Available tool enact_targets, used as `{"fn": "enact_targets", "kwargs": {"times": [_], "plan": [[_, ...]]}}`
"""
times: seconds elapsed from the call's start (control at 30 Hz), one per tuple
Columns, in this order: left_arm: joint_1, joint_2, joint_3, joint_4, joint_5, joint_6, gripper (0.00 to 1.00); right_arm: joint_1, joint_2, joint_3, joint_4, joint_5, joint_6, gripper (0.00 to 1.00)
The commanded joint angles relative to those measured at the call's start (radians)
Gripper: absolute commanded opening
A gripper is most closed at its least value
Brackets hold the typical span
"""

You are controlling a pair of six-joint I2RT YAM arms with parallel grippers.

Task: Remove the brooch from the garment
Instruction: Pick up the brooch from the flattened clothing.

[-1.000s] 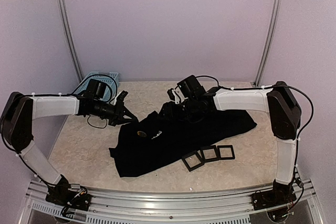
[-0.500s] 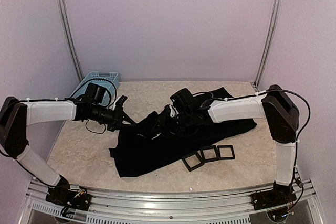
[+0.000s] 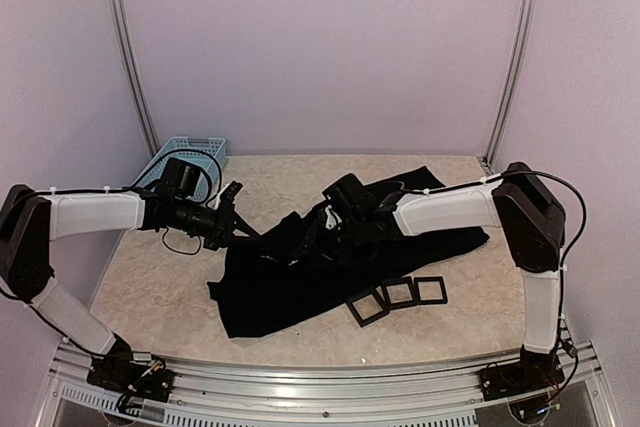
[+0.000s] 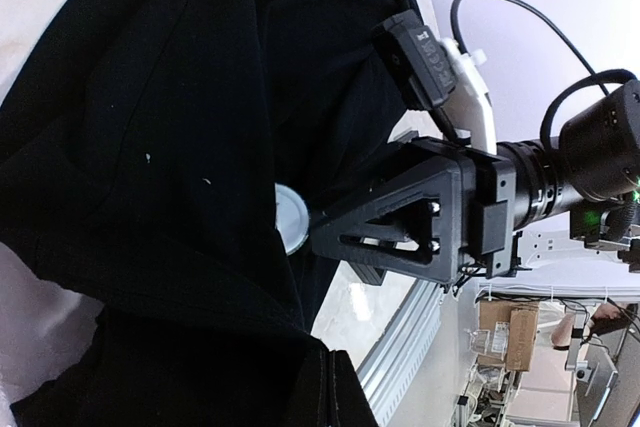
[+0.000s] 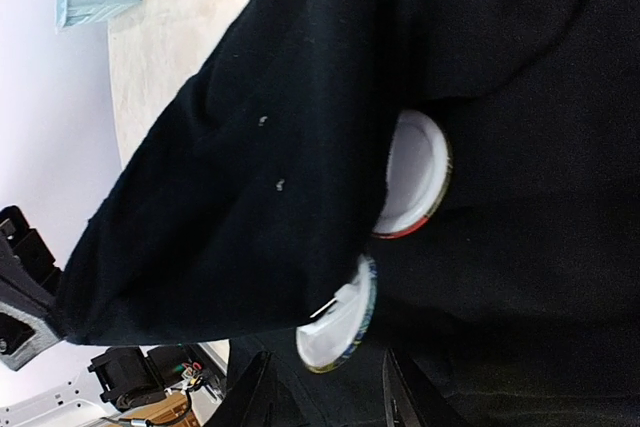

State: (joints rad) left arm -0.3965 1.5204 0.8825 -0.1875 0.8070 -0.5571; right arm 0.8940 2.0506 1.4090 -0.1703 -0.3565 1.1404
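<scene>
Since a second ago the right gripper (image 5: 328, 367) has swung down and leftward onto the garment (image 3: 300, 287), its jaws narrowing. They now stand partly apart and clamped on nothing, with the brooch (image 5: 340, 319) just ahead of them, its pale back and coloured rim poking out from under a fold. A second round badge (image 5: 415, 175), white with a red rim, sits just beyond it on the cloth. Opposite, the left gripper (image 3: 238, 230) is clenched on the garment's left edge, holding that fold raised off the tabletop (image 3: 150, 287). The rest of the black cloth sprawls over the middle, reaching toward the far right corner. Three small black frames (image 3: 398, 294) lie at its near hem, and a light-blue basket (image 3: 188, 155) sits in the far left corner
</scene>
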Motion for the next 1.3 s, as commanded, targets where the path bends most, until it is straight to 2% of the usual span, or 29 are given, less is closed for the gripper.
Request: {"fn": "enact_targets", "kwargs": {"times": [0.0,0.23,0.47,0.67,0.77,0.8,0.9,1.0,1.03,1.1,1.27], "plan": [[-0.010,-0.025,-0.010,0.008,0.003,0.005,0.00,0.008,0.033,0.021,-0.046,0.016,0.012,0.37],[-0.009,-0.026,-0.010,0.001,0.001,0.004,0.00,0.009,0.056,0.027,0.004,0.009,0.024,0.31],[-0.009,-0.028,-0.011,-0.003,0.000,0.006,0.00,0.008,0.065,0.029,0.054,-0.003,0.030,0.14],[-0.009,-0.032,-0.012,-0.013,-0.009,0.009,0.00,0.009,0.079,0.028,0.078,-0.010,0.026,0.08],[-0.009,-0.038,-0.011,-0.023,-0.015,0.012,0.00,0.007,0.079,0.038,0.073,-0.004,0.002,0.00],[-0.009,-0.040,-0.009,-0.030,-0.017,0.014,0.03,0.006,0.077,0.046,0.050,0.003,-0.019,0.00],[-0.010,-0.052,0.029,-0.106,-0.064,0.053,0.28,-0.001,0.045,0.068,-0.025,0.067,-0.101,0.00],[-0.002,-0.080,0.085,-0.187,-0.148,0.108,0.64,-0.009,0.005,0.070,-0.049,0.116,-0.199,0.00],[0.006,-0.090,0.106,-0.201,-0.159,0.116,0.70,-0.013,-0.005,0.069,-0.048,0.122,-0.236,0.00],[0.023,-0.100,0.131,-0.205,-0.162,0.121,0.80,-0.022,-0.020,0.075,-0.048,0.131,-0.307,0.00],[0.066,-0.061,0.207,-0.160,-0.111,0.119,0.93,-0.036,-0.048,0.113,-0.078,0.175,-0.490,0.00]]}}
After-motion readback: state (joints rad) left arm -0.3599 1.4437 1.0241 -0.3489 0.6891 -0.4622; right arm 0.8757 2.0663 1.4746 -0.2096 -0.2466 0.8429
